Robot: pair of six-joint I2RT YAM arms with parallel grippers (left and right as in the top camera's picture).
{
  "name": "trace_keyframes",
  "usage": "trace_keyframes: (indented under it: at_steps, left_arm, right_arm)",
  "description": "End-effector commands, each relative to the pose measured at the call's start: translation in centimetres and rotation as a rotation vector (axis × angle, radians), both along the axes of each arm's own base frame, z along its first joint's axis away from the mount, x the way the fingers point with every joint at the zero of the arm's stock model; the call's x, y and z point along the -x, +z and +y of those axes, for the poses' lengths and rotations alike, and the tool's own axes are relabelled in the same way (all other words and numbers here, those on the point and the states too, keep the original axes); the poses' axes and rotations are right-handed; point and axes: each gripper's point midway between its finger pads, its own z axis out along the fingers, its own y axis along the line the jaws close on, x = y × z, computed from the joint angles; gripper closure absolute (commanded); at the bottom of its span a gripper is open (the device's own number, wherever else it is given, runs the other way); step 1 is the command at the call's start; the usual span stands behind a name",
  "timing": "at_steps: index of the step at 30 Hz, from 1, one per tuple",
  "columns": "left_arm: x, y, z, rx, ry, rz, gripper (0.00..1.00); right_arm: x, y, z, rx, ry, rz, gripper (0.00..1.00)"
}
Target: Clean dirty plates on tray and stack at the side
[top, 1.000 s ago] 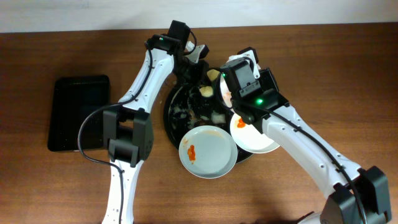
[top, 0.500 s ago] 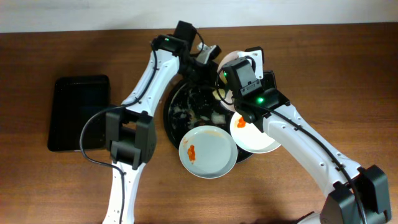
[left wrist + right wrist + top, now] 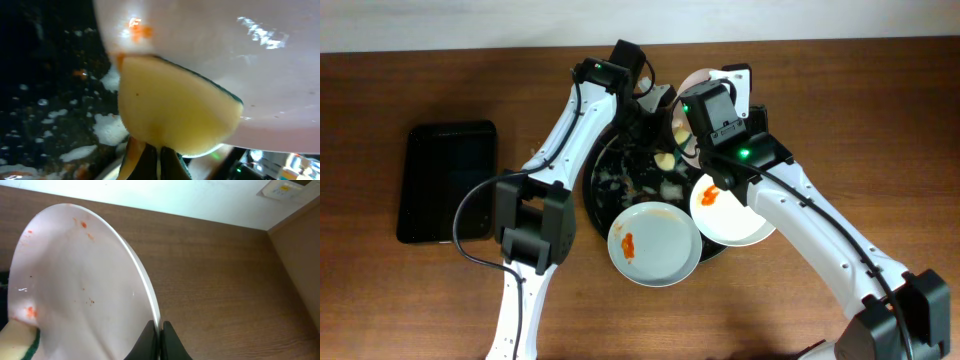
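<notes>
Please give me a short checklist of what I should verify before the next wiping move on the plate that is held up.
1. Right gripper shut on the plate rim: ok.
2. Left gripper shut on the sponge: ok.
3. Sponge touches the plate face: ok.
4. Plate face clean: not ok, orange specks on it.
5. Held plate is above the tray, so drips fall in it: ok.
6. Other two plates lie flat, apart from the sponge: ok.
</notes>
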Motion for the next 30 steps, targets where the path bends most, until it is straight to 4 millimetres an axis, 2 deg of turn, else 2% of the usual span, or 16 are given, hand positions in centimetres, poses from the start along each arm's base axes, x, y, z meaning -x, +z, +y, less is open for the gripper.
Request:
trace_keyframes:
  at_steps: [1,5,10,16,19,22,26,30]
  left_arm:
    - [-1.5,1.2,1.9,-0.116,0.037,-0.115,1.00]
    - [-1.8,1.1,2.2,-0.132,0.050,-0.117,1.00]
    - [-2.2,1.5,2.9,-0.129,0.076,-0.118,1.00]
    - [-2.7,4.2,3.2,-0.086,0.093,-0.171,1.00]
    - [-2.8,4.8,3.0,-0.074,0.093,-0.186,1.00]
    - [-1.7,5.4,1.5,-0.011,0.057,-0.156,1.00]
    - [0.1,5.2,-0.5,-0.016,0.007,-0.138,1.00]
    - [1.0,4.2,-0.5,-0.110,-0.005,-0.144,1.00]
  right_arm:
    - [0.0,1.8,1.0,-0.024,0.009,-0.045,0.96]
    - [0.1,1.7,1.2,-0.005,0.025,-0.032,0.96]
    - [0.6,1.5,0.6,0.035,0.010,-0.007,0.96]
    - [0.7,1.4,0.5,0.052,0.021,0.003,0.96]
    - [0.8,1.3,0.5,0.055,0.021,0.009,0.96]
    - [0.7,1.3,0.5,0.054,0.021,0.008,0.96]
    - [0.7,1.4,0.5,0.053,0.020,0.005,0.96]
    - [0.6,1.5,0.6,0.048,0.020,-0.002,0.96]
